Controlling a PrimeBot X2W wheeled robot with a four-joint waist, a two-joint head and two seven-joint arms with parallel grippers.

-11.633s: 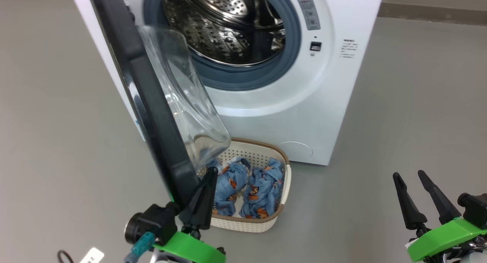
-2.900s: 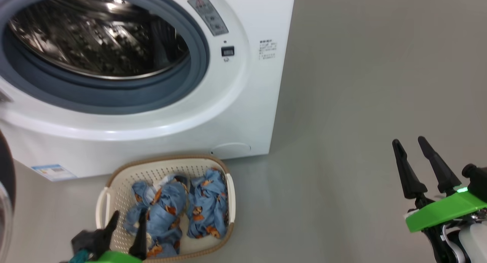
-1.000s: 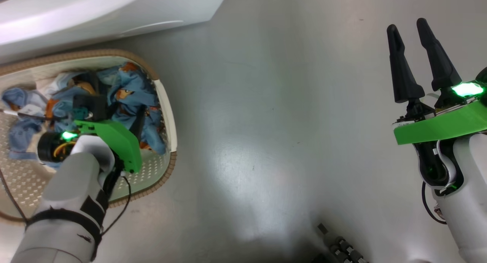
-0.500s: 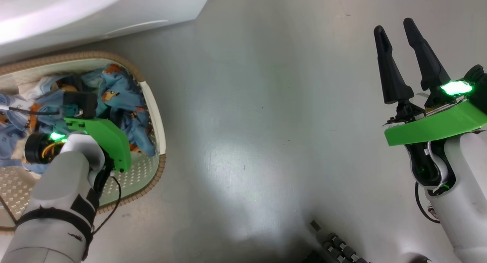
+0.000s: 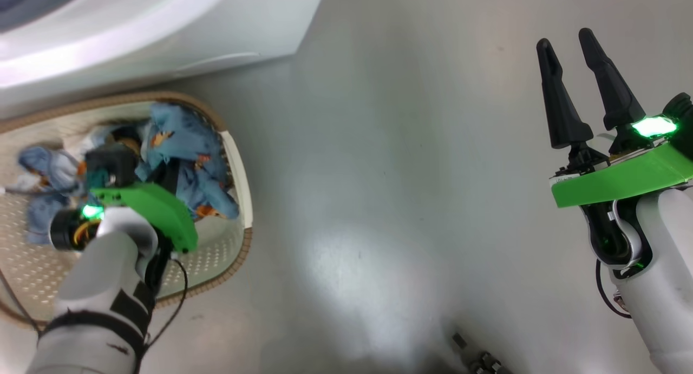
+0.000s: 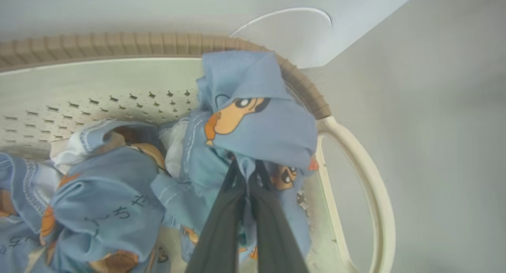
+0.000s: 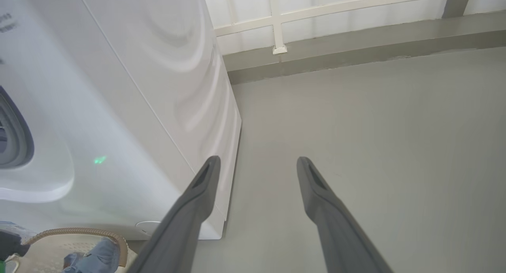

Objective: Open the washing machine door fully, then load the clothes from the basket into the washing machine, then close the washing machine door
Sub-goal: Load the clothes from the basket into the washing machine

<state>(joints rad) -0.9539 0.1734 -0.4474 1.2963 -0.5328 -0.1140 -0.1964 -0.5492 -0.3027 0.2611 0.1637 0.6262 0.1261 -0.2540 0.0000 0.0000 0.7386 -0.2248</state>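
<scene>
The cream basket (image 5: pixel 238 163) with its brown rim stands on the floor just in front of the white washing machine (image 5: pixel 162 22). Light blue clothes (image 5: pixel 187 146) with orange figures lie in it. My left gripper (image 5: pixel 165 174) reaches down into the basket. In the left wrist view the left gripper (image 6: pixel 247 168) is shut on a bunched piece of the clothes (image 6: pixel 253 119) near the basket (image 6: pixel 306 93) rim; more clothes lie to its left. My right gripper (image 5: pixel 568 71) hangs open and empty over bare floor far to the right. The washing machine door is out of view.
In the right wrist view the open right gripper (image 7: pixel 257 162) points past the washing machine (image 7: pixel 138 87) corner toward a wall with a white rail (image 7: pixel 278 48). The basket (image 7: pixel 79 231) shows at the lower left there. Grey floor (image 5: pixel 379 174) lies between the arms.
My left gripper has shut on a blue piece in the basket, and that piece now stands bunched up. The head view shifted a little. The right gripper stays open.
</scene>
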